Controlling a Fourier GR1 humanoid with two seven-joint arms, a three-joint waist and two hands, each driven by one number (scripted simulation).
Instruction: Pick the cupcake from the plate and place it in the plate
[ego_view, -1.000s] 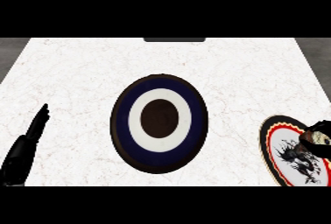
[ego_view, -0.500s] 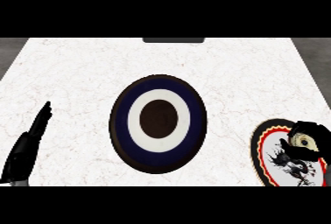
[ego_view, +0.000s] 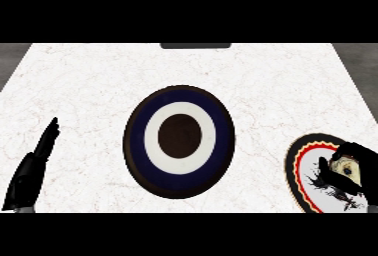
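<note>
Head view: since a second ago the right hand (ego_view: 353, 167) has closed its fingers round the cupcake (ego_view: 345, 169) on the patterned plate (ego_view: 299, 172), right of the blue-ringed plate (ego_view: 179, 141); lifting appears next; left hand (ego_view: 31, 172) rests, fingers straight.

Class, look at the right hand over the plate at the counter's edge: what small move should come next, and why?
Probably lift straight up. The right hand is curled round the cupcake over the red-rimmed plate, while the blue-ringed plate at centre holds nothing.

White marble counter (ego_view: 88, 80), navy ringed plate (ego_view: 140, 150) centre, red-rimmed plate (ego_view: 294, 167) right edge
</note>
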